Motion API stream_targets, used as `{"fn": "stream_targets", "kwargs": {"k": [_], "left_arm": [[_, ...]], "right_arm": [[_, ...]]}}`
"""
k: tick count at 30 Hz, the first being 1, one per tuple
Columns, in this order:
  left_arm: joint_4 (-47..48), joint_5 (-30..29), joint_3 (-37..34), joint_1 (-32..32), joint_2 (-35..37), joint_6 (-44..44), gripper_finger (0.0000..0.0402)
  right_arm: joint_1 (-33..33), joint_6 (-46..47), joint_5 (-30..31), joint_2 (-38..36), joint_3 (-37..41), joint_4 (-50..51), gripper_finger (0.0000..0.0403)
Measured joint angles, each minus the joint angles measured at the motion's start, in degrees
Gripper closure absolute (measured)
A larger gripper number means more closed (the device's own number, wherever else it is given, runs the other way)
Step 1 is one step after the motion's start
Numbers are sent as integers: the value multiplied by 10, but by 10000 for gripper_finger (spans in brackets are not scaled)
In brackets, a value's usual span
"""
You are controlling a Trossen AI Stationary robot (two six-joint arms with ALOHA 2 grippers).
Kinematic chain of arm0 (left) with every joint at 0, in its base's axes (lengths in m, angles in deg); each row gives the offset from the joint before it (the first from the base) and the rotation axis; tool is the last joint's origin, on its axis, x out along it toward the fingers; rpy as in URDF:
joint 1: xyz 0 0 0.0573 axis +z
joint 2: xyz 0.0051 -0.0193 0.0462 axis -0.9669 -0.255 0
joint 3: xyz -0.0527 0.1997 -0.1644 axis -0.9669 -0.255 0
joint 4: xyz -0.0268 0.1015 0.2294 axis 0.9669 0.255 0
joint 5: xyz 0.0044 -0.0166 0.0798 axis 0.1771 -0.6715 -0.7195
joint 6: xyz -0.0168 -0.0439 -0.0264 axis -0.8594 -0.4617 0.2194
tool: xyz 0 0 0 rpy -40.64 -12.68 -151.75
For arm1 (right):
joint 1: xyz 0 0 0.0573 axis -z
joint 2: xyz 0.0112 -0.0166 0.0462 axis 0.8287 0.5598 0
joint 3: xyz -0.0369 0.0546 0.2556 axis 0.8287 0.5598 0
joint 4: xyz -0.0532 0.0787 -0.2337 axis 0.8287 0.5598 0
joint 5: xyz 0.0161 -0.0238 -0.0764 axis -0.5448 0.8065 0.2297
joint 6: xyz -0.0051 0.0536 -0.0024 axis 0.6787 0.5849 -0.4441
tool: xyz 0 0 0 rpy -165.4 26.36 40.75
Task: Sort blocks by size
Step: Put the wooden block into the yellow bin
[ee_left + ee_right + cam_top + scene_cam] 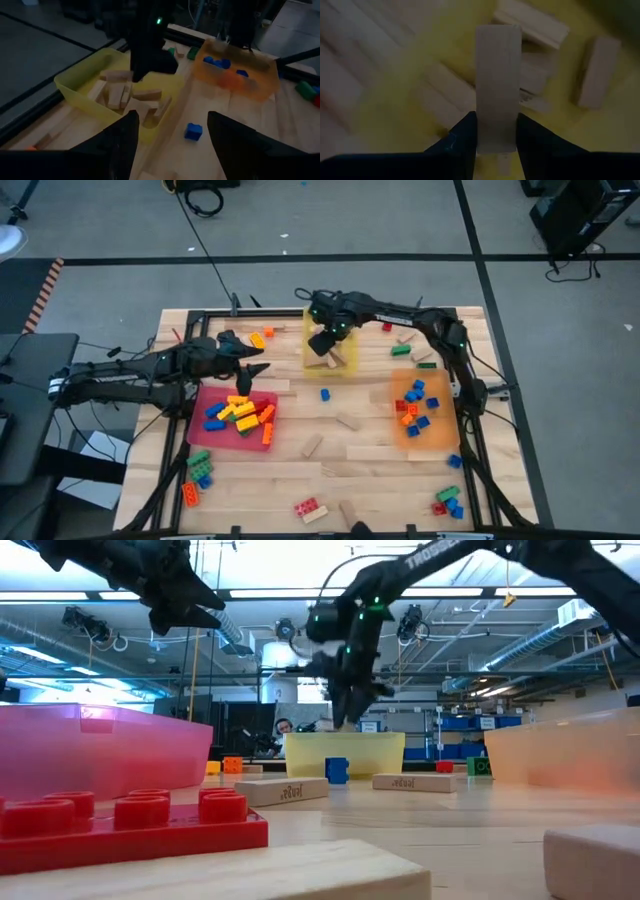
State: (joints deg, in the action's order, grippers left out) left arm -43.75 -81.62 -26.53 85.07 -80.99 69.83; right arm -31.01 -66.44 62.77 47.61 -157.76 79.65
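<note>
A: What's the surface like, and the room around it?

B: A pale wooden plank table [330, 460] with a dark frame, standing on grey floor crossed by dark tape lines and a black cable at the top of the high view. The low view looks level across the table into a workshop with strip lights, ducts and blue shelving at the right.

A: Any writing?

B: Part of a white brand name runs along the arm at the top of the low view; I can read only "TROSSE". The wooden blocks lying in mid-frame there carry a small stamp I can't make out.

A: Where are the blocks?

B: Studded bricks fill the red tray [262, 442] at left centre and the orange tray [440, 436] at right; wooden ones lie in the yellow tray [312, 360] at top centre. Loose ones are scattered across the table, among them a blue brick [325, 394] in the middle.

A: And the grippers?

B: The right gripper [494, 132] hangs over the yellow tray, jaws closed on an upright tan wooden block [497, 85]. The left gripper [172, 132] hovers near the red tray's upper edge, jaws spread wide and holding nothing.
</note>
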Motion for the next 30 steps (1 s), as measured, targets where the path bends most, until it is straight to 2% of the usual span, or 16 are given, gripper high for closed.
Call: {"fn": "stream_targets", "kwargs": {"k": [8, 14, 20, 22, 27, 30], "left_arm": [[-15, -8, 0, 0, -1, -9, 158], [-33, -11, 0, 0, 0, -6, 158], [-33, -11, 0, 0, 0, -8, 158], [-33, -11, 0, 0, 0, -8, 158], [-32, -11, 0, 0, 0, -9, 158], [-32, -11, 0, 0, 0, -9, 158]], "right_arm": [[6, -27, -14, 49, 0, -4, 256], [6, -51, -22, 48, 0, -9, 198], [10, -56, -20, -1, 0, -8, 139], [16, -56, 2, -24, 0, -4, 124], [47, -56, 116, -86, 0, 42, 103], [86, -48, 132, -104, 0, 88, 101]]}}
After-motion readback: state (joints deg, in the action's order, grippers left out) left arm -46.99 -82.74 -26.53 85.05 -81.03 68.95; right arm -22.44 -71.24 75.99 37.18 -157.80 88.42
